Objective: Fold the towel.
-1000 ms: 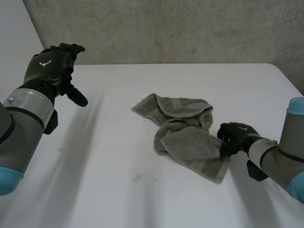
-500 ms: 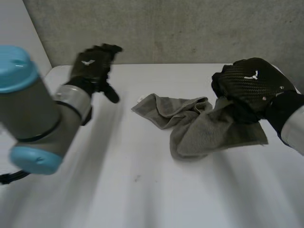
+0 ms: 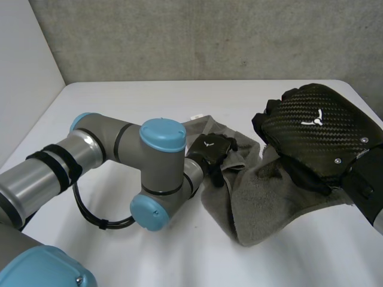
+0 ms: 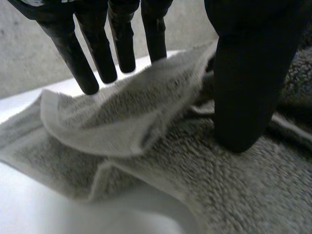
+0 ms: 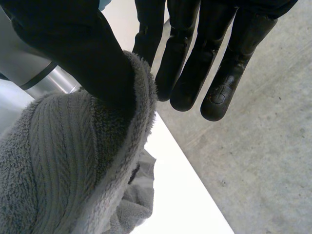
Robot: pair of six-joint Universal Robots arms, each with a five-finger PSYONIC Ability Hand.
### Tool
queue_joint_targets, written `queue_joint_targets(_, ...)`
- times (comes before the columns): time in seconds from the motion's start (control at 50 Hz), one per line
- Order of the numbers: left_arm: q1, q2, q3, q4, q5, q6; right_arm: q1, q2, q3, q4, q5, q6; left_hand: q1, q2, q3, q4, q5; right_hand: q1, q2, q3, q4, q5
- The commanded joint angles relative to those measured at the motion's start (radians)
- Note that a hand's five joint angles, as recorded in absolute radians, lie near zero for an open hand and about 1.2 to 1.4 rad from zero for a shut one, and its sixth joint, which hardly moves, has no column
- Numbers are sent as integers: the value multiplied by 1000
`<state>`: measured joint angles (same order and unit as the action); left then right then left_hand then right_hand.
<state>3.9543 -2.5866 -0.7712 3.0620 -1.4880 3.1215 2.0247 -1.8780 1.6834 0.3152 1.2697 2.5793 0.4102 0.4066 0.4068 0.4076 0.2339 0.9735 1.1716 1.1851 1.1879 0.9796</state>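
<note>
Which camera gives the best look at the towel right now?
The head view: the towel shows nearly whole, crumpled on the table, one part raised at the right hand. The left wrist view catches a folded flap by the left hand; the right wrist view, one bunched edge.

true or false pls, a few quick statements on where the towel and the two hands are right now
1. The grey terry towel lies folded in a neat flat rectangle. False: it is crumpled, and one part is lifted off the white table.
2. The left hand is on the towel, its thumb touching the cloth. True.
3. The right hand rests flat on bare table. False: it is raised, with the towel hanging over its thumb.
4. The right hand's fingers are straight and apart from its thumb. True.
</note>
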Motion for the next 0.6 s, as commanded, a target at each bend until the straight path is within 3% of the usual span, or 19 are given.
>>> queue_joint_targets(0.02, 0, -1, 7, -75, 2, -1, -14, 7, 25, -7, -12, -7, 584, 588, 588, 587, 586, 423, 225, 211, 208, 242)
queue_joint_targets(0.04, 0, 6, 7, -75, -9, 0, -20, 11, 27, -11, -12, -10, 762, 765, 765, 764, 763, 423, 225, 211, 208, 242)
queue_joint_targets(0.06, 0, 6, 7, -75, -9, 0, -27, 16, 27, -16, -12, -13, 763, 767, 767, 766, 765, 423, 225, 211, 208, 242)
queue_joint_targets(0.08, 0, 14, 12, -75, -14, 0, -27, 16, 27, -16, -12, -13, 946, 950, 950, 949, 948, 423, 225, 211, 208, 242)
queue_joint_targets(0.1, 3, 28, 19, -72, -29, 2, -32, 17, 27, -25, -10, -14, 986, 989, 989, 988, 987, 423, 225, 211, 208, 242)
queue_joint_targets(0.24, 71, 202, 20, -37, -173, 6, -63, 60, 13, -91, -7, -14, 986, 990, 989, 989, 988, 423, 225, 211, 208, 242)
queue_joint_targets(0.3, 107, 297, 3, -42, -196, 6, -86, 89, -5, -117, -6, -14, 986, 990, 989, 989, 988, 423, 225, 211, 208, 242)
queue_joint_targets(0.46, 198, 530, -186, -51, -195, 45, -136, 189, -74, -111, -7, -13, 986, 990, 989, 989, 988, 423, 225, 211, 208, 242)
queue_joint_targets(0.5, 217, 592, -261, -51, -193, 80, -138, 220, -93, -104, -6, -13, 986, 990, 989, 989, 988, 423, 225, 211, 208, 242)
queue_joint_targets(0.54, 238, 713, -440, -51, -193, 191, -138, 257, -111, -84, -4, -14, 986, 990, 989, 989, 988, 423, 225, 211, 208, 242)
queue_joint_targets(0.6, 246, 758, -511, -51, -196, 244, -138, 368, -161, 25, -9, -31, 986, 990, 989, 989, 988, 423, 225, 211, 208, 242)
